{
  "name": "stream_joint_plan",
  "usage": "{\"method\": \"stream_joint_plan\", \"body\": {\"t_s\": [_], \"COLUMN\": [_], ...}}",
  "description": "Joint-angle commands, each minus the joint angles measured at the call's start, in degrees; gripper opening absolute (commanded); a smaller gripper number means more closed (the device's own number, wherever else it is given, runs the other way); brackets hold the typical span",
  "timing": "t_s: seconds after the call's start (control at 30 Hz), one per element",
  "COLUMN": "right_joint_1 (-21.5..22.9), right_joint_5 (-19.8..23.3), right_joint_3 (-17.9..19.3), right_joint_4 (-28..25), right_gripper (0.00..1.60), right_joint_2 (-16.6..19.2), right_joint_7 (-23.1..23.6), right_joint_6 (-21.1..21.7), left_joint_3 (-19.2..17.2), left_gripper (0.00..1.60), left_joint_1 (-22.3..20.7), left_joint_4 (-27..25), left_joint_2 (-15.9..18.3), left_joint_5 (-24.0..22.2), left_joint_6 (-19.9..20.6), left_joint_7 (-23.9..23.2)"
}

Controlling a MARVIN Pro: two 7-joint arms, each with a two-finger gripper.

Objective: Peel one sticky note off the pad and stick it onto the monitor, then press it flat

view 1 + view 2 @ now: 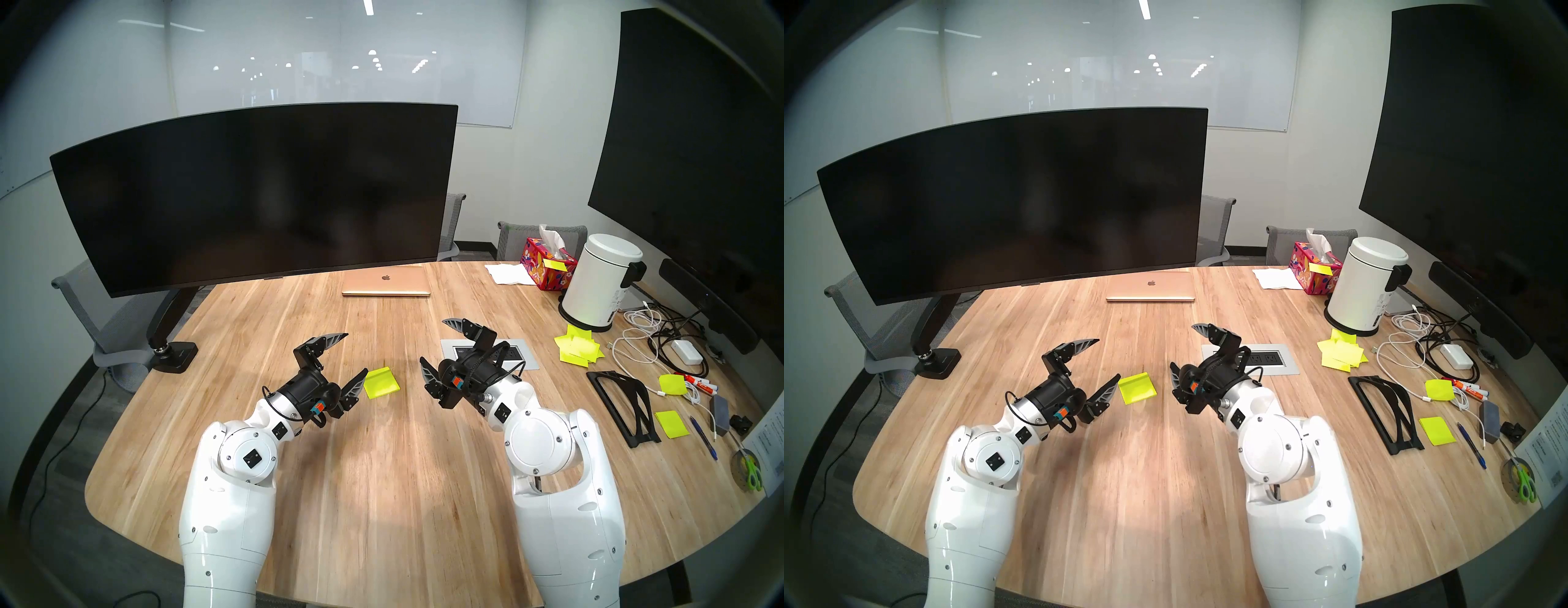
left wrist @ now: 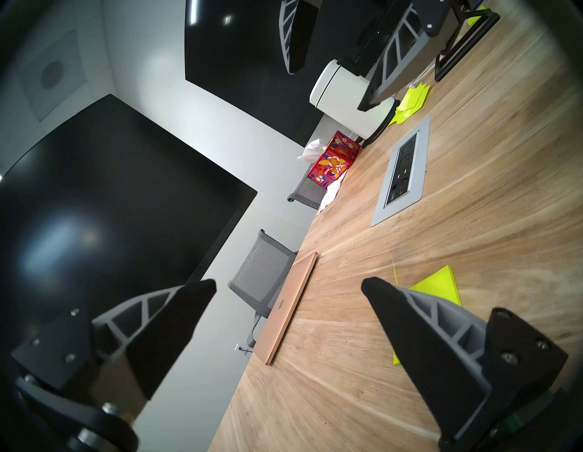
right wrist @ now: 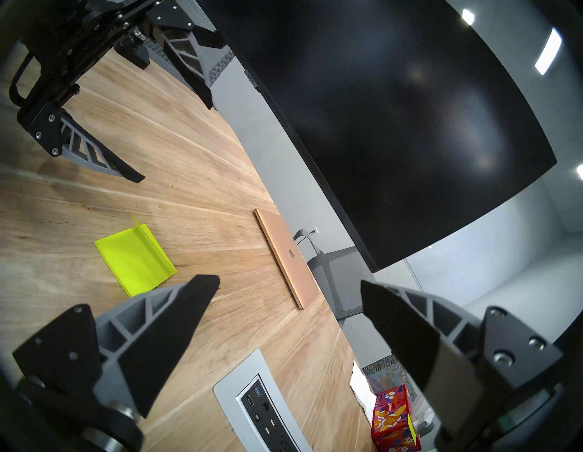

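Low in the head view, left gripper (image 1: 354, 353) and right gripper (image 1: 437, 344) both hang spread wide, empty, above the table (image 1: 382, 488). Between them, mid-frame, lies the pad (image 1: 382, 383). Beyond, upper left, the curved monitor (image 1: 254, 195).

Wood, paper, plastic and glass-dark screen

The table (image 1: 382, 467) is pale grained wood with a soft sheen; the pad (image 1: 382, 383) is matt neon paper; the monitor (image 1: 254, 199) looks smooth, faintly glossy black.

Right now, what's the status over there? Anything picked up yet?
Left gripper open, empty. Right gripper open, empty. Pad on table between them, top sheet's far edge curled up. Monitor bare. Path clear.
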Motion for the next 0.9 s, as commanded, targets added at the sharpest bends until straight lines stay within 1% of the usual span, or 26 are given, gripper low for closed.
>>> {"method": "stream_joint_plan", "body": {"t_s": [0.0,0.7,0.73,0.77,0.8,0.87], "right_joint_1": [0.24,0.24,0.44,0.45,0.63,1.31], "right_joint_5": [0.02,0.01,0.24,0.27,-0.85,-1.76], "right_joint_3": [0.02,0.02,-0.15,-0.19,-0.69,-0.99], "right_joint_4": [-1.00,-1.00,-0.53,-0.32,-0.28,0.19], "right_gripper": [1.60,1.60,1.60,1.60,1.60,1.60], "right_joint_2": [-0.04,-0.05,0.47,0.36,0.02,0.06], "right_joint_7": [-0.04,-0.04,-0.53,-0.86,-1.36,-1.58], "right_joint_6": [0.00,-0.01,-1.33,-1.45,0.46,0.09], "left_joint_3": [-0.02,-0.03,-0.03,-0.03,-0.03,-0.03], "left_gripper": [1.60,1.60,1.60,1.60,1.60,1.60], "left_joint_1": [-0.04,-0.05,-0.05,-0.05,-0.05,-0.05], "left_joint_4": [-0.85,-0.85,-0.85,-0.85,-0.85,-0.84], "left_joint_2": [0.00,-0.01,-0.01,-0.01,-0.01,-0.01], "left_joint_5": [-0.01,-0.01,-0.01,-0.01,-0.01,-0.01], "left_joint_6": [-0.03,-0.03,-0.03,-0.03,-0.03,-0.04], "left_joint_7": [0.07,0.06,0.06,0.06,0.06,0.06]}}
